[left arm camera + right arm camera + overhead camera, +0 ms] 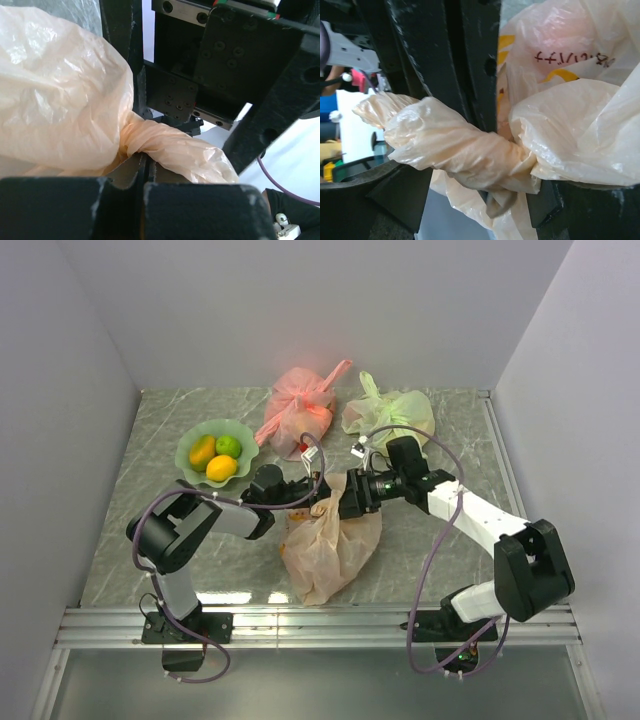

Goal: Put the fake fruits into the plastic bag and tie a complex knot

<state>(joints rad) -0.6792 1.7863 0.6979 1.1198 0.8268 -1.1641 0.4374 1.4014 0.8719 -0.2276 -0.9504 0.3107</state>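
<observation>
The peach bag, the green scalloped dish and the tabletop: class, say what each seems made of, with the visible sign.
The peach bag: thin plastic film, translucent, slightly glossy; it crinkles and twists into a rope. The green scalloped dish: glass or plastic, hard to tell; translucent with a soft sheen. The tabletop: grey-green with pale veins, marble-like, perhaps only a printed surface; low sheen.

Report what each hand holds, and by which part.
The left hand pinches the plastic bag by its twisted handle strand. The right hand is at the same twist; it is open and holds nothing.
</observation>
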